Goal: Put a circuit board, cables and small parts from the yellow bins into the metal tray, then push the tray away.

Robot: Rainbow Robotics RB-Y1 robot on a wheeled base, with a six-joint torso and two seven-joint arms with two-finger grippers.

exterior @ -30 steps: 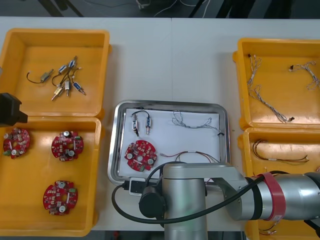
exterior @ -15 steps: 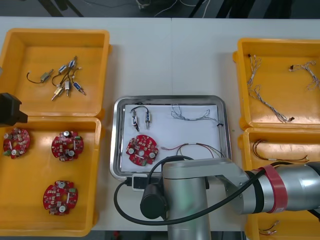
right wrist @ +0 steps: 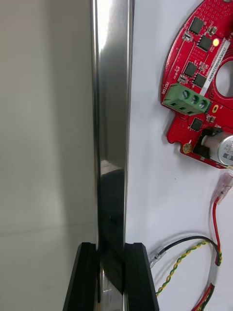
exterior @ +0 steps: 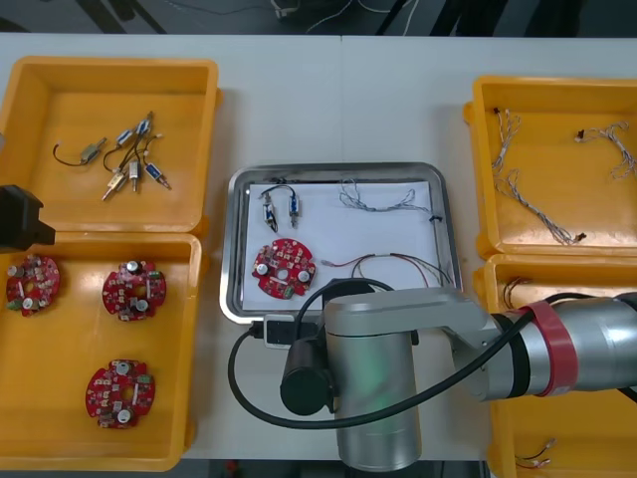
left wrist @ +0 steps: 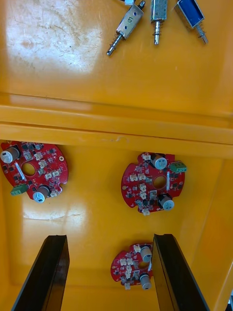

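The metal tray (exterior: 235,249), white inside, lies mid-table and holds a red circuit board (exterior: 283,267), two small metal parts (exterior: 281,207), a blue and white cable (exterior: 383,202) and a red and yellow cable (exterior: 393,264). My right arm (exterior: 378,378) reaches across the tray's near edge. In the right wrist view my right gripper (right wrist: 110,277) is shut on the tray's shiny rim (right wrist: 112,97), with the circuit board (right wrist: 204,87) and the red and yellow cable (right wrist: 194,257) just inside. My left gripper (left wrist: 109,277) hangs open over the board bin.
At the left, the far yellow bin (exterior: 40,90) holds several small metal parts (exterior: 129,159) and the near bin (exterior: 60,418) holds three circuit boards. Two bins at the right hold cables (exterior: 518,179). Bare table lies beyond the tray's far edge.
The tray has slid away from me towards the table's far side, with my right arm following it. The left arm has stayed still.
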